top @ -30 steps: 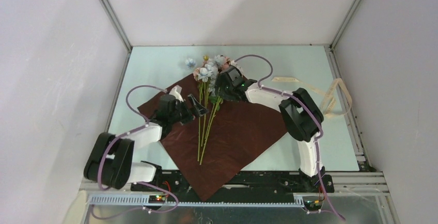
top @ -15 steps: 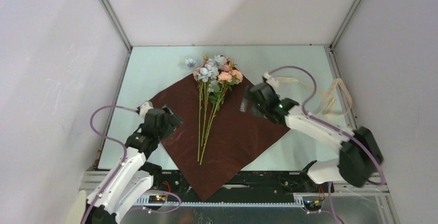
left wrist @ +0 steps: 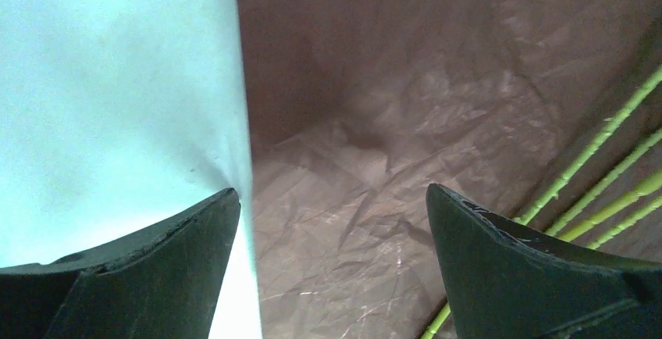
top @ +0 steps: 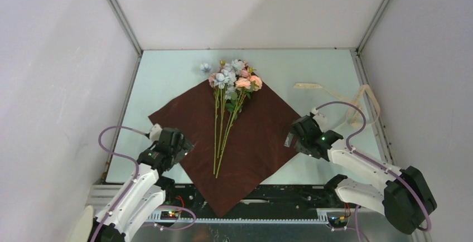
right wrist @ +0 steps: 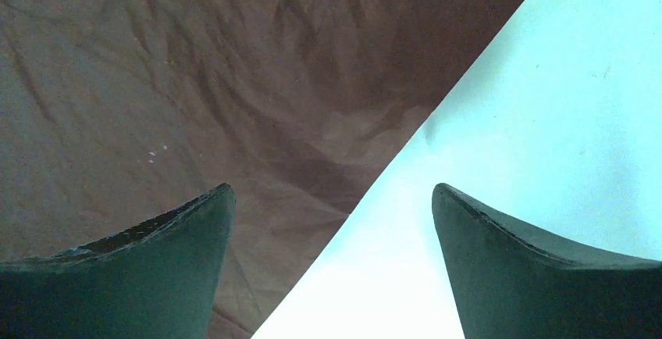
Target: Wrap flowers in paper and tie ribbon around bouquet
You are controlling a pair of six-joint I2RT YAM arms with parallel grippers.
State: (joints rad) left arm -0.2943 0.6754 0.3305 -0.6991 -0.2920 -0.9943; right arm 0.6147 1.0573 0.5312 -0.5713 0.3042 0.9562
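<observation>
While my left fingers and my right fingers are hanging spread over opposite edges of the paper, the flowers are lying on it between them. I'm judging wrapping is starting: next needs pinching an edge and folding inward.

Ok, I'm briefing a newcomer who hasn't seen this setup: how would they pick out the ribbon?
On the pale green table, find the dark brown paper lying as a diamond in the middle. Past its right corner, near the table's right edge, the ribbon lies in loose loops. It is the only narrow cream strip, touching neither paper nor flowers.
</observation>
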